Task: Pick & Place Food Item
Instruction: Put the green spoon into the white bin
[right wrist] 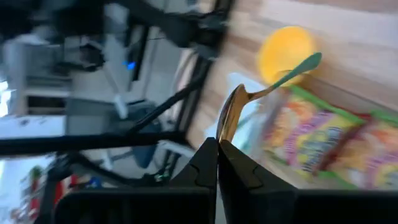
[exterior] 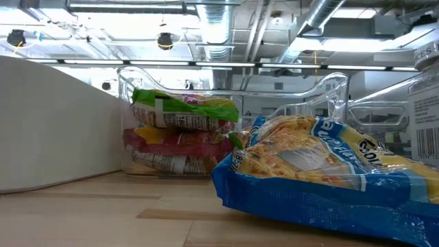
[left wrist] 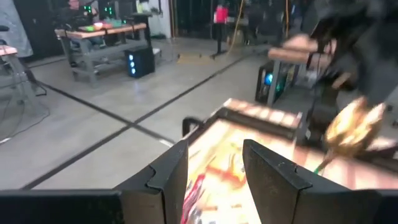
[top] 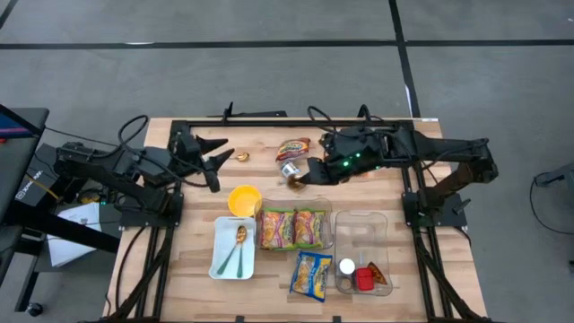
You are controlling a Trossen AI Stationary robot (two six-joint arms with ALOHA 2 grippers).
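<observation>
Shut on a spoon (top: 295, 184): right gripper (top: 300, 179), above mid-table near the far edge | left gripper (top: 212, 161): fingers (left wrist: 268, 180) apart, empty, near the far left corner | snack bag (top: 292, 148) beside the far edge | yellow bowl (top: 244, 199) mid-table | noodle packs (top: 294, 228) in bin (top: 328, 208) by the near edge

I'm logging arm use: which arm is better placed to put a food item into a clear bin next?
Right. The right gripper looks shut on a gold spoon, just behind the clear bin. The left gripper is open, empty and farther off.
</observation>
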